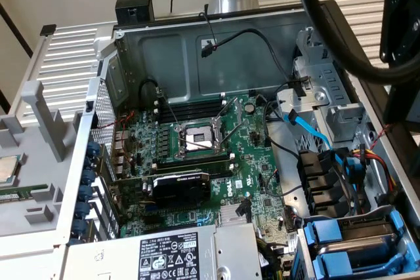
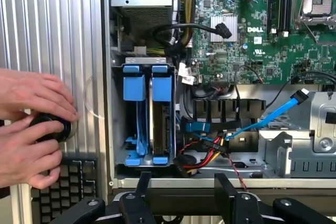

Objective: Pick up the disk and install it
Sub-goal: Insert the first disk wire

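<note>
The gripper [image 2: 184, 198] hangs with its two black fingers spread wide and nothing between them, poised over the case's rim at the end of the drive cage [image 2: 118, 129]. The disk [image 2: 160, 124] stands on edge inside that cage, in the slot farther from the case wall, with blue carrier handles capping both slots. Taking the CPU socket [image 1: 197, 139] as the middle of a dial in the exterior view, the cage lies at about four o'clock and the power supply [image 1: 177, 254] at six. It is cramped there: the cage is hard against the case's side wall, and a bundle of red, yellow and black wires [image 2: 202, 156] crowds its other flank, where a blue data cable [image 2: 273, 116] slants across. Outside the case, on the ribbed metal panel [image 2: 52, 24], one hand [image 2: 31, 93] and another hand [image 2: 26, 158] cup a round black object [image 2: 50, 127].
</note>
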Tool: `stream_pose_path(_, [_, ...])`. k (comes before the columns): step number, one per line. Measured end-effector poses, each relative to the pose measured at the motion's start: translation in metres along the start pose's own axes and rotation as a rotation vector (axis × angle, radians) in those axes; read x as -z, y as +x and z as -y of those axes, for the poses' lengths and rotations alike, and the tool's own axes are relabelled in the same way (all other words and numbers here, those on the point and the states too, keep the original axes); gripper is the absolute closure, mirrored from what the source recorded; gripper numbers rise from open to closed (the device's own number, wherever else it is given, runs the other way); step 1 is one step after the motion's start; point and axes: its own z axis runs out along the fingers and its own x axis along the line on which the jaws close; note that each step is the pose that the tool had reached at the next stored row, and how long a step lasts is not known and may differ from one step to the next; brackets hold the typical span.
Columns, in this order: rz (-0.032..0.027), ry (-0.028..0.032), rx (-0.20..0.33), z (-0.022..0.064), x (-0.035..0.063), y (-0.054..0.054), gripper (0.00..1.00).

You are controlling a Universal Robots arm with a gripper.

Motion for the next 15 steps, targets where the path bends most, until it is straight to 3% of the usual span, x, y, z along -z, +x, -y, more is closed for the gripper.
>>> stream_pose_path(4, [-0.0018, -0.0011, -0.062, -0.0004, -0.0047, 0.000, 0.41])
stream_pose_path(8, [0.0097, -0.0009, -0.084, -0.0012, -0.0079, -0.004, 0.41])
stream_pose_path(11, [0.0091, -0.0034, -0.082, -0.0019, -0.0082, -0.008, 0.41])
stream_pose_path(15, [0.0074, -0.0035, -0.081, -0.0032, -0.0137, -0.023, 0.41])
